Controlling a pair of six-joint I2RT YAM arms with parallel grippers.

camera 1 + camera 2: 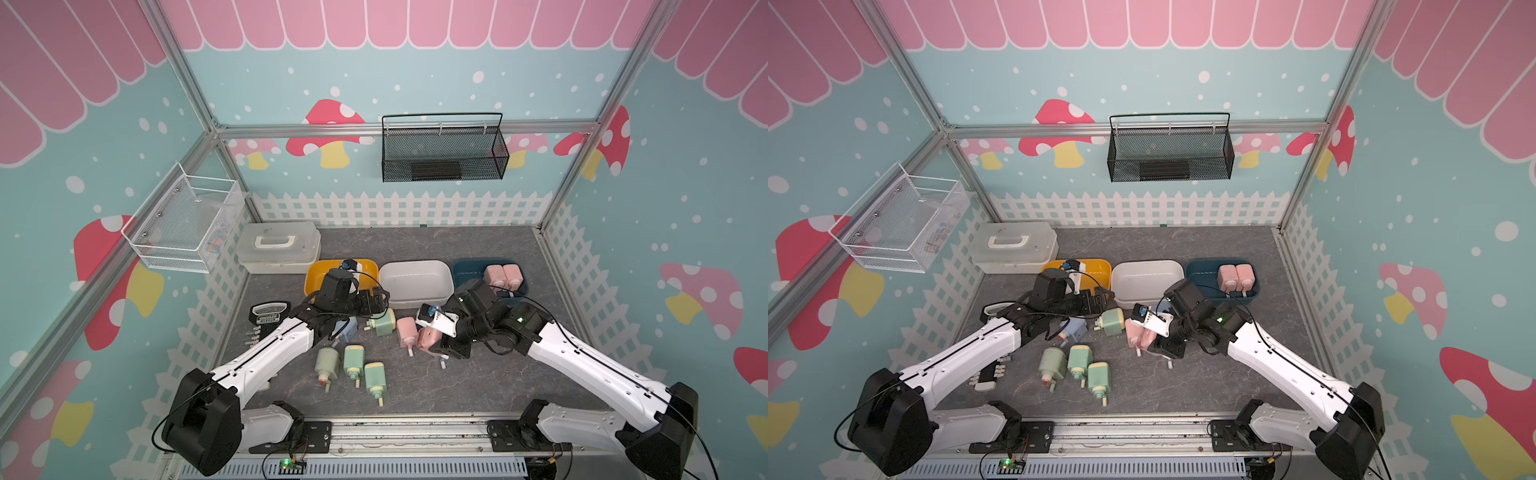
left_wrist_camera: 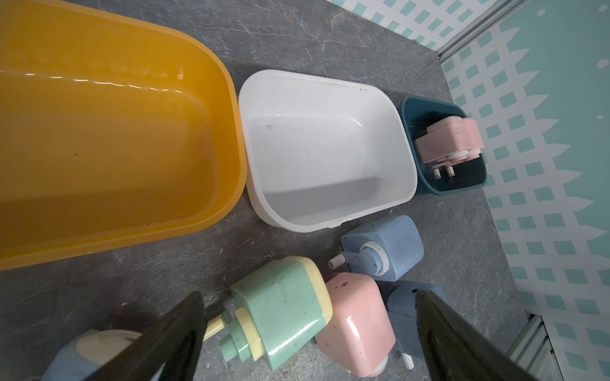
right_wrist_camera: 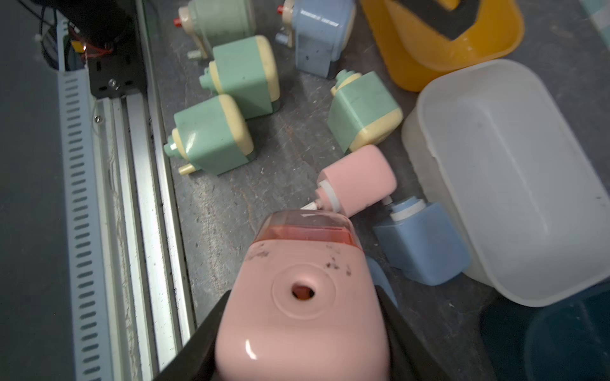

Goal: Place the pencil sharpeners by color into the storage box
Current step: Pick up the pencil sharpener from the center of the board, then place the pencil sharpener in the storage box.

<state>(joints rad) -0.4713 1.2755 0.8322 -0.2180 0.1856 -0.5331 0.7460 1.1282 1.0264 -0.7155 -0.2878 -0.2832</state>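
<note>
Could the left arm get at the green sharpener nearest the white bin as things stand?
Probably yes: the left gripper hangs open over the green sharpener, nothing covers it, though a pink sharpener lies close beside it.

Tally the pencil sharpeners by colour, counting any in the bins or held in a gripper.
Pink sharpeners: 4. Two are in the dark blue bin, one is on the table, and one is clamped in the jaws of the right gripper.
Green sharpeners: 4, all on the table.
Blue sharpeners: 3, all on the table.
Total: 11
</note>
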